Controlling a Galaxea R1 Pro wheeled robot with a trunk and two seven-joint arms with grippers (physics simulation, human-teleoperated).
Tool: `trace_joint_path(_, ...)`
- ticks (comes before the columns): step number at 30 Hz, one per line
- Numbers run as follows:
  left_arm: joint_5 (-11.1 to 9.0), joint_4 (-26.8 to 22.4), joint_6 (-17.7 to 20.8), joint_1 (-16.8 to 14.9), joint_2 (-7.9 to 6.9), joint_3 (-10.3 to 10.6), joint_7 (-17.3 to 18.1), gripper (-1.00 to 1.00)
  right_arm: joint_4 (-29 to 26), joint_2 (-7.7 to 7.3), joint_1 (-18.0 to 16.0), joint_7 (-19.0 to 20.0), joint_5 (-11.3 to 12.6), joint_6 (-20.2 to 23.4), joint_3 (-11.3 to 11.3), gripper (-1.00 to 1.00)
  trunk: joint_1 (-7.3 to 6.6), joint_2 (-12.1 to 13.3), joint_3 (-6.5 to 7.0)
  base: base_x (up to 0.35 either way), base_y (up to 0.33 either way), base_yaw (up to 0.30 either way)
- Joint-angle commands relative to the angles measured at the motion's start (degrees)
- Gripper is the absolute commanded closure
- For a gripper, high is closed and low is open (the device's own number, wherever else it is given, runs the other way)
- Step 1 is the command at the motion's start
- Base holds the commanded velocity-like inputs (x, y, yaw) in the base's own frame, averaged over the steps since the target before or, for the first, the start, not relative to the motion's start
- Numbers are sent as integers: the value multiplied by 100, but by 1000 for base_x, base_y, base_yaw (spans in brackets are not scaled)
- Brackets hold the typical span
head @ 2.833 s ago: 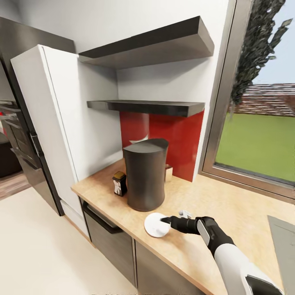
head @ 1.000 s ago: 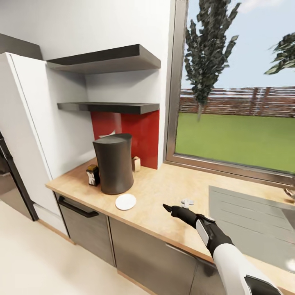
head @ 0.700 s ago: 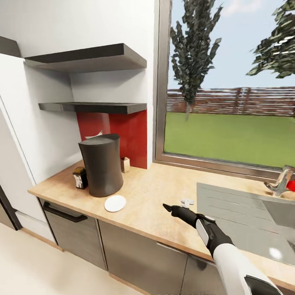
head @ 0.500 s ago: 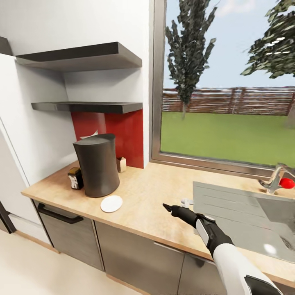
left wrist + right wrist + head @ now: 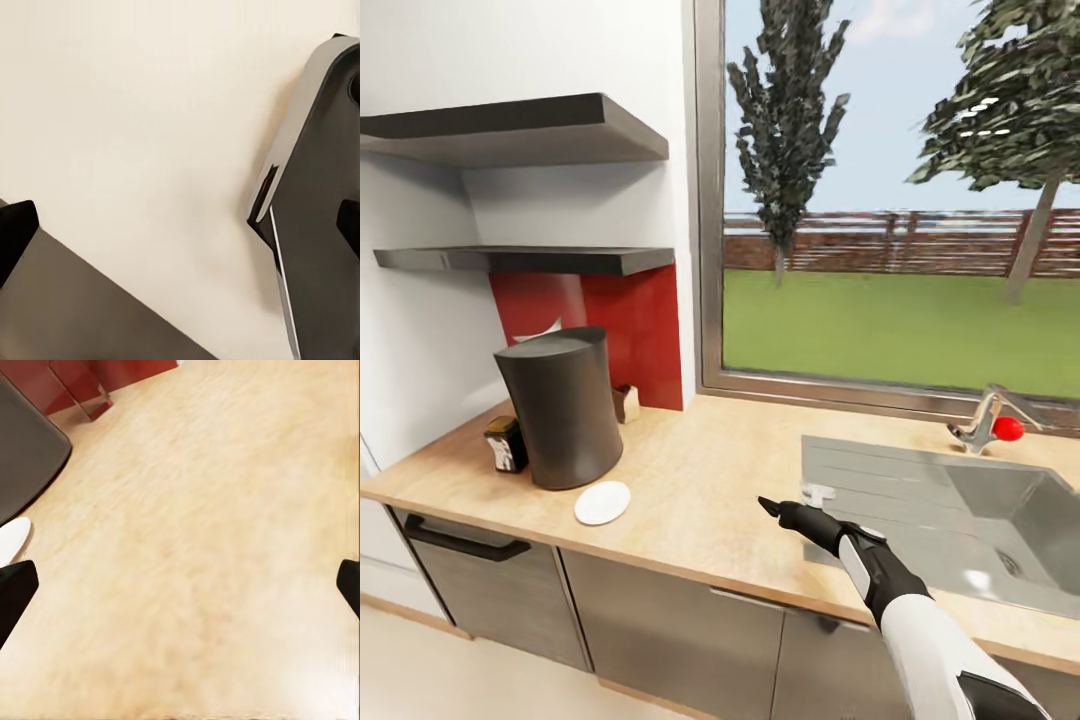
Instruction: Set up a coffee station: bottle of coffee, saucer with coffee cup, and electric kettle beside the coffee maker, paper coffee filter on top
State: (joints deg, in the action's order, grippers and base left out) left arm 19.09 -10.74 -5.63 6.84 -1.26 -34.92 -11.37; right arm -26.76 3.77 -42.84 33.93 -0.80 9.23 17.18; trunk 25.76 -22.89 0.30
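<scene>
Head view: coffee maker (image 5: 557,408), dark and upright, stands on the tabletop (image 5: 720,480) near the left end, in front of the red backsplash. The saucer (image 5: 602,502) lies flat just in front of it, bare, no cup on it. A small dark-capped bottle (image 5: 506,444), probably the coffee, stands just beside the maker on its far-left side. A small brown box (image 5: 625,403) sits behind the maker against the backsplash. A bit of white shows above the maker's top, possibly the filter; cannot tell. The right hand (image 5: 770,507) hangs over the tabletop near the sink (image 5: 960,520), well apart from the saucer, carrying nothing. No cup or kettle here.

Left wrist view: pale floor and a grey-black part of the robot's body (image 5: 315,202). Dark fingertips (image 5: 15,232) sit at opposite edges of the frame, so the left hand reads as wide apart and empty.

Right wrist view: wood grain of the tabletop, the maker's base and a sliver of the saucer (image 5: 11,540) at one side. Fingertips (image 5: 13,589) far apart: wide and empty.

Judgement: the step is travelling to fetch the cup or kettle. Best to keep the arm tucked low and clear of the faucet (image 5: 985,420), and settle the base before reaching.
</scene>
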Motion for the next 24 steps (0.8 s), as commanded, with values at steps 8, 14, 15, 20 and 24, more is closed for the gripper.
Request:
trace_joint_path(8, 60, 1, -18, 2, 3, -41, -5, -100, -5, 8, -5, 35, -8, 53, 49, -100, 2, -3, -3, 0, 0, -287)
trace_joint_path(14, 60, 1, -18, 2, 3, -41, -5, -100, -5, 8, -5, 37, -10, 53, 49, -100, 2, -3, -18, 0, 0, -288)
trace_joint_path(15, 60, 1, -18, 2, 3, -41, -5, -100, 1, 8, -3, 38, -11, 53, 49, -100, 2, -3, -21, 0, 0, -288)
trace_joint_path(20, 60, -7, -18, 2, 3, -33, -5, -100, 12, 3, -5, 36, -10, 53, 49, -100, 2, -3, -38, 0, 0, -288)
trace_joint_path(24, 60, -7, -18, 2, 3, -33, -5, -100, 13, 1, -5, 38, -11, 53, 49, -100, 2, -3, -52, 0, -6, -288)
